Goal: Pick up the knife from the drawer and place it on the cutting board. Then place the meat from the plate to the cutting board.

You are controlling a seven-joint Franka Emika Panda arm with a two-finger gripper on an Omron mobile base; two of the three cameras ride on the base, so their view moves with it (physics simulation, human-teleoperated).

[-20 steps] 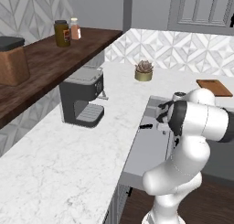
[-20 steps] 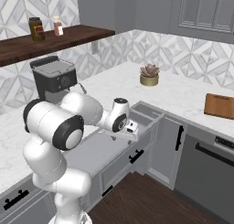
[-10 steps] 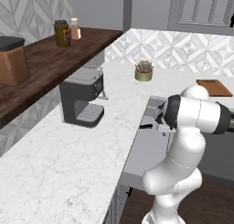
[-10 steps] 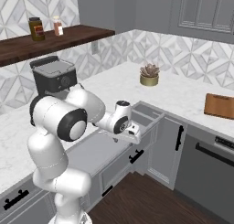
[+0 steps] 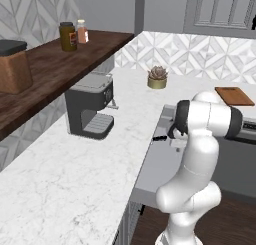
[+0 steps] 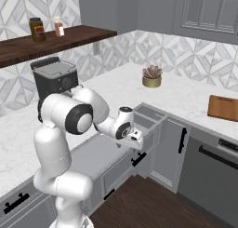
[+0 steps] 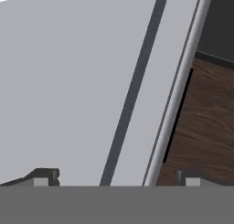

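The wide shallow grey drawer (image 6: 100, 152) stands pulled out from the front edge of the white marble desk (image 5: 65, 179), at the inner corner of its L. The black coffee machine (image 5: 90, 105) sits on the desk against the back wall, under the long dark wooden wall shelf (image 5: 55, 69). The small potted succulent (image 6: 152, 77) stands near the desk's back corner. The small reddish-brown wooden cutting board (image 6: 224, 108) lies on the desk's far arm, well apart from the drawer.

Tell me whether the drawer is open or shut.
Open. The drawer is pulled out from the counter, its flat grey inside exposed, with the end effector over its front edge.
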